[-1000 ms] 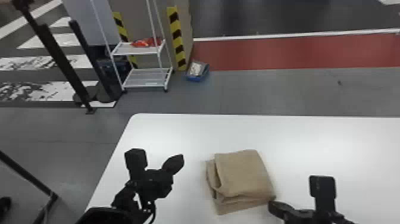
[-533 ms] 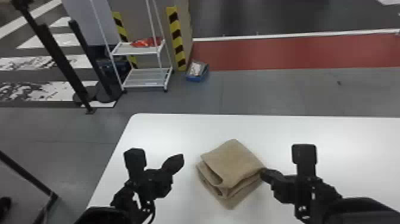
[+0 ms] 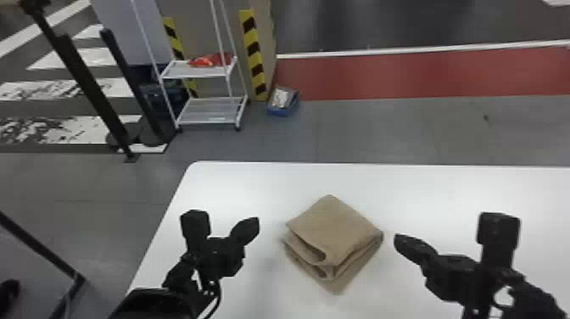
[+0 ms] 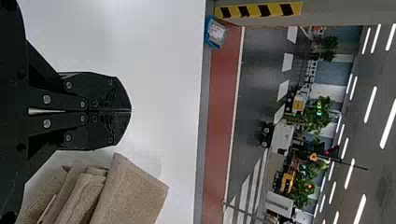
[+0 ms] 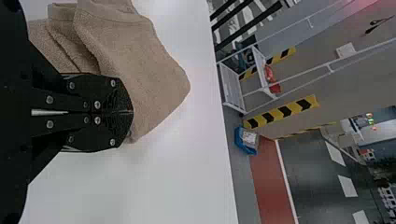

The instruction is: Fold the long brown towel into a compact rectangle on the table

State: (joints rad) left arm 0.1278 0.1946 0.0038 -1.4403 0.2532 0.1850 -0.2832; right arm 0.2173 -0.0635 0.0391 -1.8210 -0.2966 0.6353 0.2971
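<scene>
- Towel [image 3: 337, 229]: folded into a stacked bundle on the white table [image 3: 237, 186], set cornerwise, one corner at 12 o'clock. Layers gape at 7 o'clock; a lower layer projects at 6.
- My left gripper [image 4: 130, 111]: at 9 o'clock from the bundle, apart from it; jaws pressed together, nothing pinched.
- My right gripper [image 5: 132, 112]: at 3 o'clock, also clear of the cloth; jaws likewise pressed together and empty.
- Step in hand, as I judge it: squaring and tidying a nearly finished fold.
- Recommended method: keep jaws together, come in low against the outer edges and nudge gently, one side bracing while the other pushes, so all layers turn as one. Then tuck the 6 o'clock overhang under and press the gape flat. Pushing high risks sliding the top layer off the rest.
- Changes noted: half a second ago my right gripper touched the towel's right-hand corner; it has since backed off towards 3 o'clock. Against the earliest frame, the bundle has turned counter-clockwise. My left gripper holds its former position.
</scene>
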